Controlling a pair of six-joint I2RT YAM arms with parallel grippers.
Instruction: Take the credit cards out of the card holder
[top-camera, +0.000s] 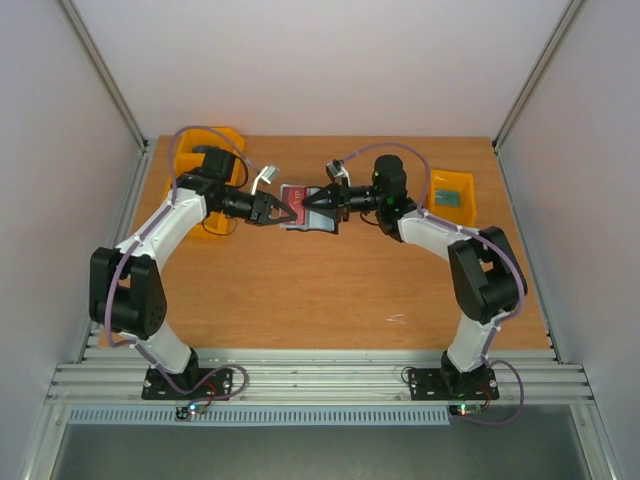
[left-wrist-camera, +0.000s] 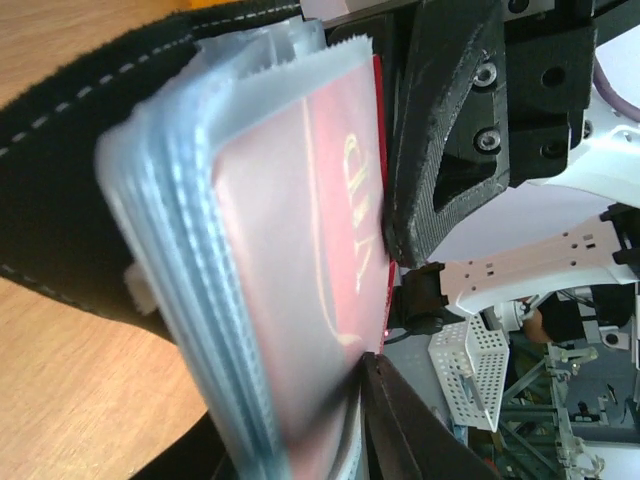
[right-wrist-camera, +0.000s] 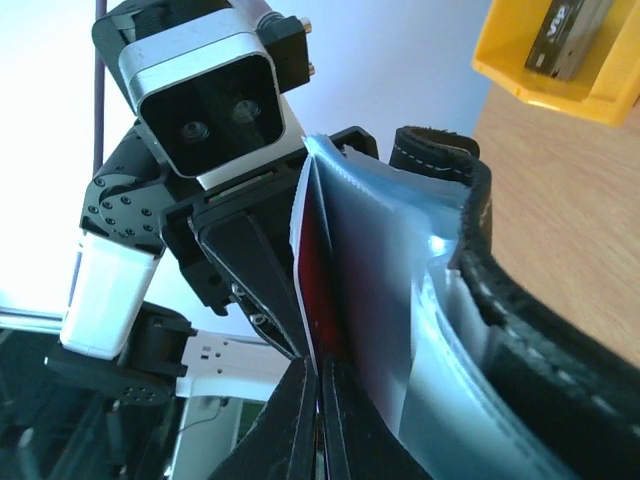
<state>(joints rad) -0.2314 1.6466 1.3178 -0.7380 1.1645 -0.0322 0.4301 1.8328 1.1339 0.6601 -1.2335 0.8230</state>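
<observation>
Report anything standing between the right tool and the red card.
Only the clear sleeve covering the red card in the card holder. The right tool appears shut on the card's edge at the sleeve's mouth; nothing else visible intervenes.

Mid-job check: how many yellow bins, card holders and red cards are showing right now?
Yellow bins: 2 (left, right)
Card holder: 1
Red card: 1
Total: 4
</observation>
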